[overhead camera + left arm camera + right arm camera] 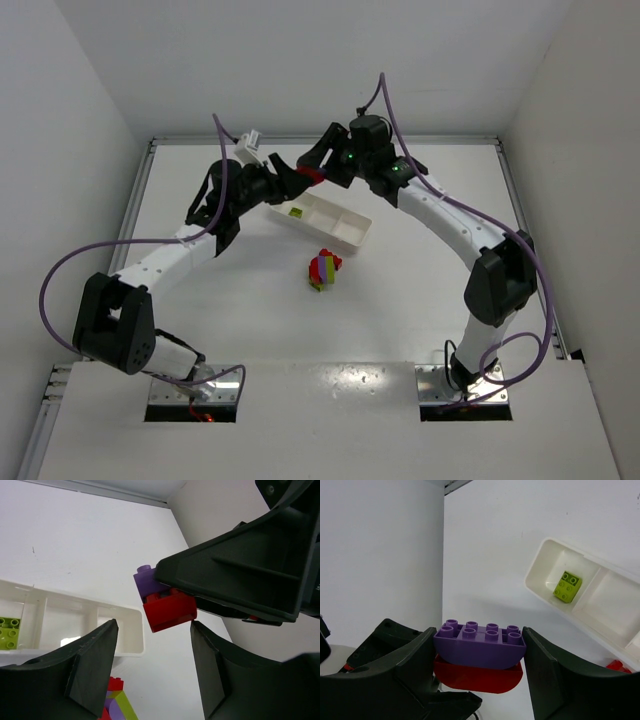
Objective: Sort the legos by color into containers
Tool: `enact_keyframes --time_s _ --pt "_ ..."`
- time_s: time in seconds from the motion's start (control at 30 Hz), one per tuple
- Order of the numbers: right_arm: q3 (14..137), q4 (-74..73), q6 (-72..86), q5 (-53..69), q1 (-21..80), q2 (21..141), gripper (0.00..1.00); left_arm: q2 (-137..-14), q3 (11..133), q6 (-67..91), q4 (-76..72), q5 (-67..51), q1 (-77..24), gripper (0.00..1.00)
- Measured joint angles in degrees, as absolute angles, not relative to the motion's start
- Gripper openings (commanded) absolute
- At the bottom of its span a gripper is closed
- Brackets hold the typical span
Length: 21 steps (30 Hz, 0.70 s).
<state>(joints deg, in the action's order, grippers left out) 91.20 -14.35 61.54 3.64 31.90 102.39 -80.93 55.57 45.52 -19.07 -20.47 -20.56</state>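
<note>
My right gripper (479, 647) is shut on a purple brick (480, 641) stacked on a red brick (477, 676), and holds them in the air beyond the tray's left end (313, 176). My left gripper (153, 640) is open, its fingertips (102, 645) just short of the red brick (169, 611); I cannot tell whether they touch it. The white tray (352, 232) has three compartments. One yellow-green brick (296, 211) lies in its left compartment and also shows in the right wrist view (567, 586). A clump of red, purple and yellow-green legos (323, 268) lies on the table in front of the tray.
The two grippers (290, 182) (320, 168) meet near the back of the white table, close to the back wall. The tray's other two compartments (612, 607) look empty. The lego clump also shows under my left fingers (117, 705).
</note>
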Motion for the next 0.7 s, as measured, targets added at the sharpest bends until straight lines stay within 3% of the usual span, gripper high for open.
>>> enact_keyframes --time_s 0.4,0.53,0.7 --pt "91.20 -14.15 61.58 4.75 31.97 102.39 0.00 -81.56 55.75 45.63 -21.30 -22.61 -21.21 0.66" --pt "91.20 -14.20 61.58 4.69 32.14 102.39 0.00 -81.76 56.12 45.80 -21.30 -21.54 -21.30 0.53" --pt "91.20 -14.17 61.54 3.33 32.38 102.39 0.00 -82.17 57.01 46.00 -20.99 -20.08 -21.47 0.29"
